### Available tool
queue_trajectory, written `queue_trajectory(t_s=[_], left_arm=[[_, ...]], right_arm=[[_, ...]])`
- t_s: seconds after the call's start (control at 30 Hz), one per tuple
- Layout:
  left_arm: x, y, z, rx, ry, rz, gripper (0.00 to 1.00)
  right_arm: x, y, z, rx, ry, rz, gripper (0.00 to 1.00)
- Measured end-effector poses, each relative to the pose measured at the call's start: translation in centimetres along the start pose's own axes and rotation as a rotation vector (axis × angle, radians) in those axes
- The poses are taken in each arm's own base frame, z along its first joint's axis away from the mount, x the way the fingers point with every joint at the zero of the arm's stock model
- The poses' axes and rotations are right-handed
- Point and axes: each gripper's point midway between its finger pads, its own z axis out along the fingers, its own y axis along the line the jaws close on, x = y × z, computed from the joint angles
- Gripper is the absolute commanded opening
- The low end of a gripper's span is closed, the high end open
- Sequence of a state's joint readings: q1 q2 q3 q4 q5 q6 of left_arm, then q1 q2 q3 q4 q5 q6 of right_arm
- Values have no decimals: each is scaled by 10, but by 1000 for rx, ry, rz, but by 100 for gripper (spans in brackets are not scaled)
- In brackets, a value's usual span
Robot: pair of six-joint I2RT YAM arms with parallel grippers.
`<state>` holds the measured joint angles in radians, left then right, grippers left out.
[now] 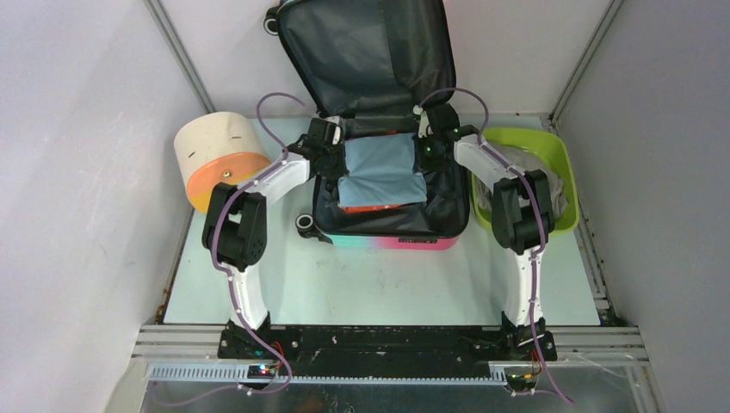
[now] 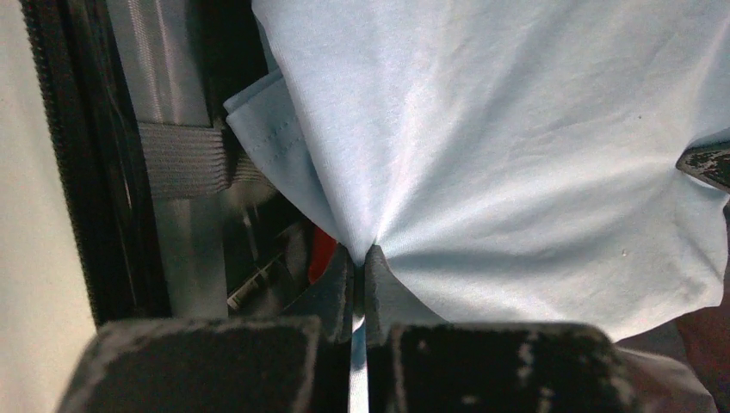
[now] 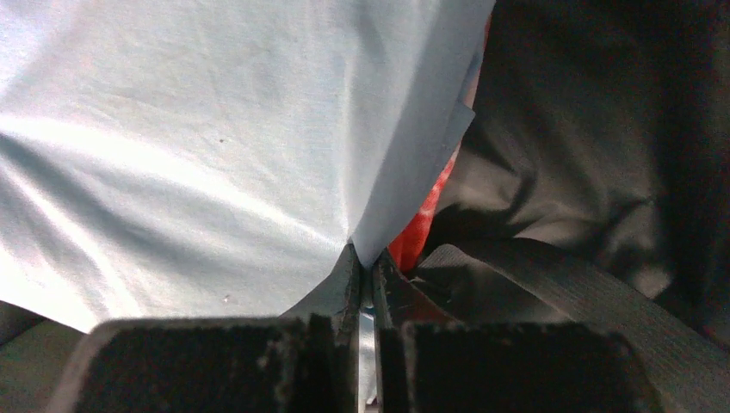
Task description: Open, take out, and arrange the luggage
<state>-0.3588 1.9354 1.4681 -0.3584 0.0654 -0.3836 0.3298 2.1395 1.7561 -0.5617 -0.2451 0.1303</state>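
Observation:
The luggage (image 1: 387, 241), a pink-to-teal suitcase, lies open at the table's middle with its dark-lined lid (image 1: 366, 52) standing up at the back. A light blue cloth (image 1: 383, 172) is spread over its contents. Something red (image 2: 320, 251) shows underneath. My left gripper (image 2: 361, 258) is shut on the blue cloth (image 2: 516, 129) about midway along its left edge. About midway along the right edge my right gripper (image 3: 366, 262) is pinched shut on the same cloth (image 3: 198, 155), with red fabric (image 3: 417, 228) just beside the jaws.
A cream-and-orange cylinder (image 1: 219, 159) lies left of the suitcase. A lime-green tub (image 1: 529, 181) holding pale fabric stands to the right. A grey strap (image 2: 181, 159) crosses the suitcase lining by the left gripper. Grey walls close in on both sides.

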Motion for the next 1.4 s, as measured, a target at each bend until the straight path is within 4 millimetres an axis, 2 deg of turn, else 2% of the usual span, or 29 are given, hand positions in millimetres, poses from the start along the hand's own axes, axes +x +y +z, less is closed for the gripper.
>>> queue_trajectory(t_s=[0.23, 0.43, 0.67, 0.83, 1.2, 1.4], left_arm=[[-2, -6, -13, -19, -13, 16, 0], [1, -5, -14, -27, 0, 14, 0], [3, -9, -15, -25, 0, 3, 0], [4, -22, -19, -26, -13, 1, 0], [-2, -53, -40, 18, -45, -8, 0], [-22, -78, -56, 68, -98, -25, 0]], right_arm=[[-12, 25, -26, 82, -50, -105, 0], [-13, 43, -33, 114, -65, -170, 0], [-12, 30, -36, 164, -57, -169, 0], [-13, 24, -44, 203, -56, -191, 0], [-29, 24, -88, 240, -117, -214, 0], [-37, 27, -118, 257, -161, -215, 0]])
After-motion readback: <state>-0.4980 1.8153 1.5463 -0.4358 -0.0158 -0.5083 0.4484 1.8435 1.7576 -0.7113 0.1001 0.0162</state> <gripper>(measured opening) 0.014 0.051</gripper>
